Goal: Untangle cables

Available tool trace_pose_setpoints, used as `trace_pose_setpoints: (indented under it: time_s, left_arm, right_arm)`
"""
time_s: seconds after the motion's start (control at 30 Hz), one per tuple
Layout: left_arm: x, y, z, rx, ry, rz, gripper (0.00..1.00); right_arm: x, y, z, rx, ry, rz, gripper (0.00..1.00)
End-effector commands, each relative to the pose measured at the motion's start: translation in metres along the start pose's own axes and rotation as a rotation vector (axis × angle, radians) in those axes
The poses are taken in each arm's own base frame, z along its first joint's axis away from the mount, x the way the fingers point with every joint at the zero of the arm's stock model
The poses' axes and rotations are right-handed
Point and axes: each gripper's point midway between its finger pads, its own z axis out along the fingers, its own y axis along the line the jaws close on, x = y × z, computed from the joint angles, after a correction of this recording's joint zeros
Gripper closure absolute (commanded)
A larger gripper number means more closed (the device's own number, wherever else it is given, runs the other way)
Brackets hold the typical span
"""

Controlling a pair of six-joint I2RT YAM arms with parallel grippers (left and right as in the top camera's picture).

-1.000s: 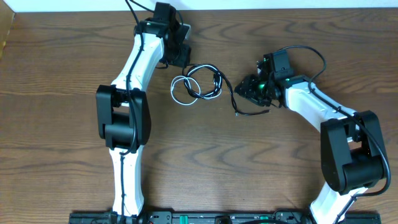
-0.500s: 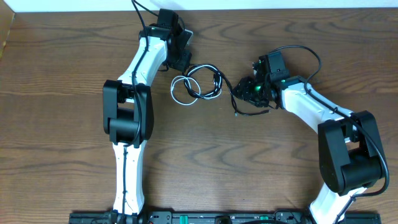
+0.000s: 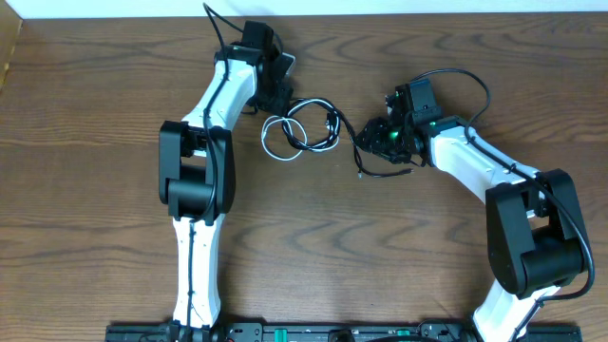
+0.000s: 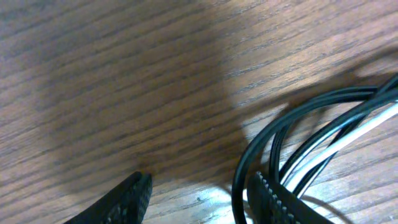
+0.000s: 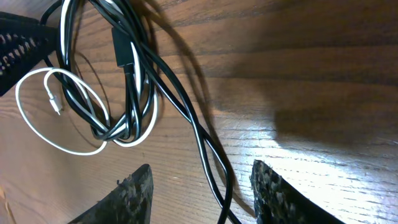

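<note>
On the wooden table (image 3: 95, 142) the left gripper (image 4: 199, 193) is hovering spread, pinching nothing, just beside the mid-table tangle, the right gripper (image 5: 202, 180) is hovering spread astride the black cable (image 5: 205, 149), and the white cable (image 4: 348, 142) is looping through its coils.

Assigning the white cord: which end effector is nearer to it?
Left. The left end effector has the white cord right beside one finger. The right end effector straddles the black cord, farther from the white loops.
</note>
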Motion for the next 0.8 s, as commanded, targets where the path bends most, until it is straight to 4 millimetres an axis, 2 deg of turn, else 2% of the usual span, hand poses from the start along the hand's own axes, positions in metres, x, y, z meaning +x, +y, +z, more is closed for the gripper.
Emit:
trace_pose_setpoints:
  time_s: [0.0,0.1,0.23,0.27,0.33,0.4,0.43,0.5,0.57,0.67,0.77]
  left_arm:
    - [0.017,-0.016,0.021,0.012,0.064,0.032,0.45]
    - [0.033,-0.019,0.030,-0.044,0.121,0.056,0.47]
    - [0.059,-0.028,0.043,-0.073,0.199,0.083,0.56]
    - [0.063,-0.031,0.045,-0.071,0.209,0.077,0.61]
    - [0.069,-0.036,0.047,-0.071,0.226,0.047,0.92]
    - [0.073,-0.042,0.046,-0.071,0.245,0.010,0.93]
    - [0.073,-0.044,0.043,-0.074,0.248,-0.012,0.93]
    - [0.070,-0.048,0.034,-0.078,0.238,-0.052,0.93]
    - [0.061,-0.051,0.019,-0.085,0.209,-0.091,0.93]
    - [0.043,-0.057,-0.016,-0.077,0.140,-0.162,0.93]
    - [0.022,-0.086,-0.062,0.073,0.045,-0.190,0.93]
  right_arm:
    - [0.001,-0.001,0.002,0.012,-0.001,-0.019,0.53]
    - [0.002,-0.002,0.002,0.017,0.000,-0.017,0.54]
    - [0.004,-0.007,0.002,0.045,0.006,-0.009,0.54]
    - [0.004,-0.008,0.002,0.049,0.006,-0.008,0.55]
    - [0.005,-0.009,0.002,0.051,0.008,-0.006,0.55]
    - [0.005,-0.009,0.002,0.050,0.008,-0.007,0.56]
    - [0.005,-0.009,0.002,0.051,0.009,-0.006,0.60]
    - [0.005,-0.007,0.000,0.044,0.008,-0.026,0.72]
    - [0.003,-0.003,-0.004,0.035,0.000,-0.059,0.78]
    - [-0.002,0.008,-0.018,0.013,-0.030,-0.092,0.79]
    - [-0.009,0.023,-0.037,-0.019,-0.077,-0.132,0.76]
